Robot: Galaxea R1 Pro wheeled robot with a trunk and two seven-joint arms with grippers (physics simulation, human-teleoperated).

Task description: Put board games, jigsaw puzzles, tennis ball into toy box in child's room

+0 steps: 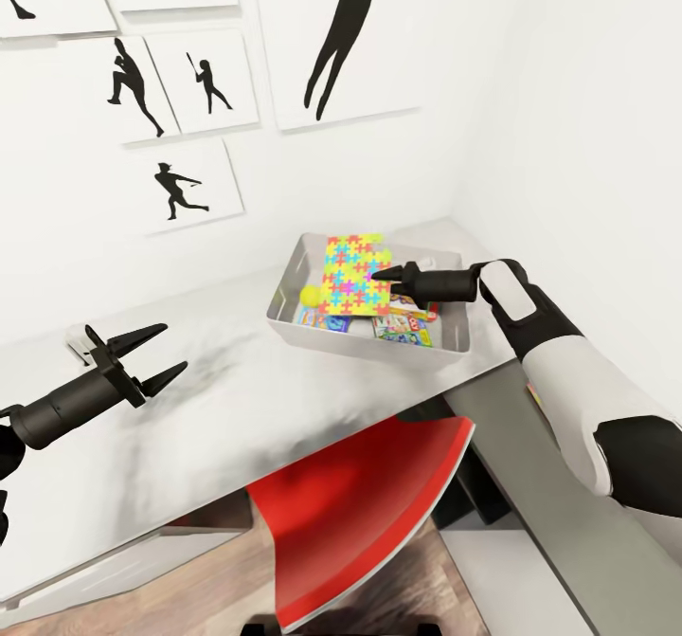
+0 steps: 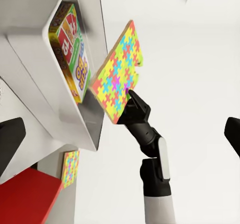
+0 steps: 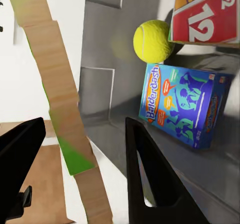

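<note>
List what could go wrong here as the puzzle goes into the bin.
1. The jigsaw puzzle stands tilted over the toy box, pinched near its edge by the right gripper; released, it may lean on the wall instead of lying flat.
2. It could land on the tennis ball and games.

Left hand (image 1: 156,354) at lower left, fingers spread wide, gripping nothing. Right arm entering from lower right, bent at wrist, right hand (image 1: 382,276) near centre, fingers clamped on jigsaw puzzle (image 1: 353,274).
</note>
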